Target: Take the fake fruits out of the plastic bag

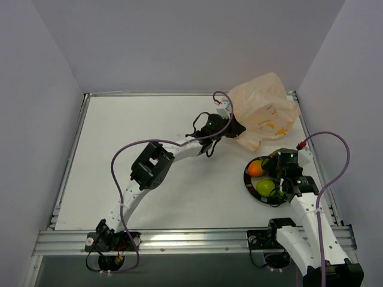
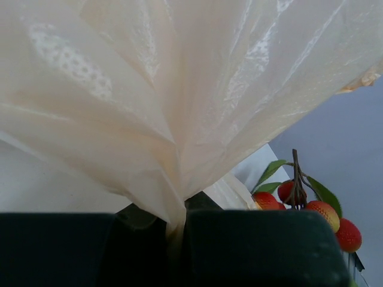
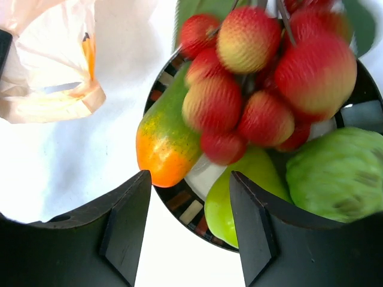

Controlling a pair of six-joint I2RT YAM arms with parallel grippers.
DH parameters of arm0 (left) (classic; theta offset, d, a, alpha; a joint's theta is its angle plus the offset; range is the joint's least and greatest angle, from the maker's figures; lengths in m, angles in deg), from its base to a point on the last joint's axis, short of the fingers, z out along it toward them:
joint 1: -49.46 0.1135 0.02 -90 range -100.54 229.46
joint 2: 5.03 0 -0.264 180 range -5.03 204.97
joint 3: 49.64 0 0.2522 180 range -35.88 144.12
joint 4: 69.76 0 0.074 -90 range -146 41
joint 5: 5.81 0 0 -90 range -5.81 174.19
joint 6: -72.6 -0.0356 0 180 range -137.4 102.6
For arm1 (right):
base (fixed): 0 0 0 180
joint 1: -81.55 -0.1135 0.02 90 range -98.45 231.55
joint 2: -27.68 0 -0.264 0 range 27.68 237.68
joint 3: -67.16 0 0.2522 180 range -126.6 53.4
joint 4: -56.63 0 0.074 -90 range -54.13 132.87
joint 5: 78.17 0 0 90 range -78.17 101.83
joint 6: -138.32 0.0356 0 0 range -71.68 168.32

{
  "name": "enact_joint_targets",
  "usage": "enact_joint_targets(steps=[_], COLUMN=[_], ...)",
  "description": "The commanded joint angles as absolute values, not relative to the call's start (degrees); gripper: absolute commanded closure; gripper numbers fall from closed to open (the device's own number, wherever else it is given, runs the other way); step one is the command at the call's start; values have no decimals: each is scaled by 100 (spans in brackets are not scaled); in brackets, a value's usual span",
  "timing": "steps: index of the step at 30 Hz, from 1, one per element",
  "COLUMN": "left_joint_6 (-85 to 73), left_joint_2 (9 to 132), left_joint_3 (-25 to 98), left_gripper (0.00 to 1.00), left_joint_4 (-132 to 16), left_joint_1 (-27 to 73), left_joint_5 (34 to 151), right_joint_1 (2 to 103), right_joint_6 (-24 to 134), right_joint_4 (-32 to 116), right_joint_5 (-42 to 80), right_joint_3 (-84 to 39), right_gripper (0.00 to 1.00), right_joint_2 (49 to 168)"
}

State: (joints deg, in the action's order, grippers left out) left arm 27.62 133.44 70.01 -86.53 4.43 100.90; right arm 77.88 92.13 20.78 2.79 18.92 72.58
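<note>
The plastic bag (image 1: 266, 110) lay crumpled at the upper right of the overhead frame, up-frame of the right hand (image 3: 190, 179) and nearer the left hand (image 2: 176, 230), which was pinched tight on a gathered fold of it. Lower right, the plate (image 1: 247, 178) carried the mango (image 3: 164, 143) and a green fruit (image 3: 338, 173), with the berries (image 3: 263, 89) blurred just over them. There the right hand stood half parted, gripping nothing.

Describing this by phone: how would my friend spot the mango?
Find the black-rimmed plate on the right of the table. The mango lies at its rim: the only fruit fading from green to orange, among red berries and green fruits.
</note>
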Motion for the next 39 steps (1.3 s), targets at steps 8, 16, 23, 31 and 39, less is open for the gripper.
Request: enact_joint_targets(steps=[8, 16, 23, 31, 39], left_joint_6=[2682, 2594, 2506, 2225, 1671], left_joint_2=[12970, 12926, 13075, 12865, 11390], left_joint_3=[6994, 7099, 7292, 7610, 6794], left_gripper=[98, 98, 89, 6, 6], left_joint_4=[-8940, -8835, -8633, -8185, -7676], left_joint_1=[429, 481, 490, 525, 587], left_joint_5=[10107, 10089, 10265, 10309, 10038], right_joint_1=[7838, 7838, 7829, 7829, 7829], right_joint_6=[9332, 8972, 8761, 8181, 7812], right_joint_4=[1949, 2344, 2714, 2705, 2731], right_joint_5=[68, -1085, -759, -251, 163], right_joint_3=[1834, 1341, 999, 340, -302], right_gripper=[47, 23, 30, 31, 26], right_joint_2=[6793, 7477, 7233, 7012, 6934])
